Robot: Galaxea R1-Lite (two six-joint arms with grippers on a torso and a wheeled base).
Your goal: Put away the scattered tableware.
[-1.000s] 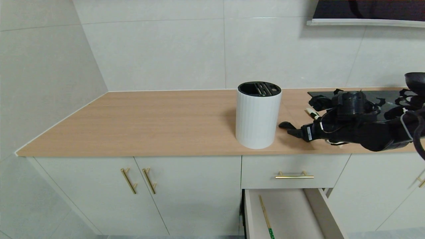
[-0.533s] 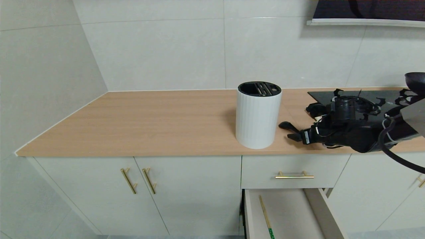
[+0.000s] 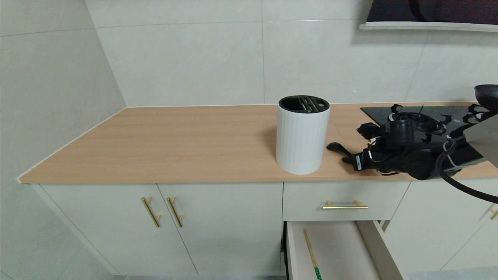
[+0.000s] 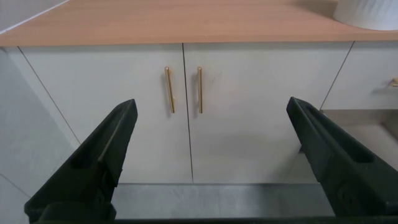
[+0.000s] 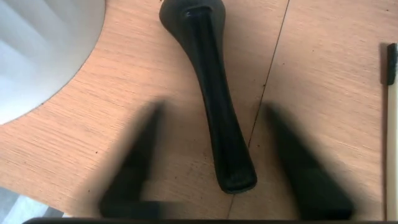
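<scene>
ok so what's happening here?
The right hand, closing, hovers over a black utensil lying on the counter beside the white holder, straddling it but not gripping it. The left hand hangs open in front of the cabinet doors. The drawer below is open, with one chopstick inside.

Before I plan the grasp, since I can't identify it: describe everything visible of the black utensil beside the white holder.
The black utensil looks like matte plastic: long, broad and rounded at the end near the white holder, slimmer toward the other, grooved lengthwise. It lies flat, untouched, on the wooden counter, apart from the holder, between the fingers of the closing right gripper.
</scene>
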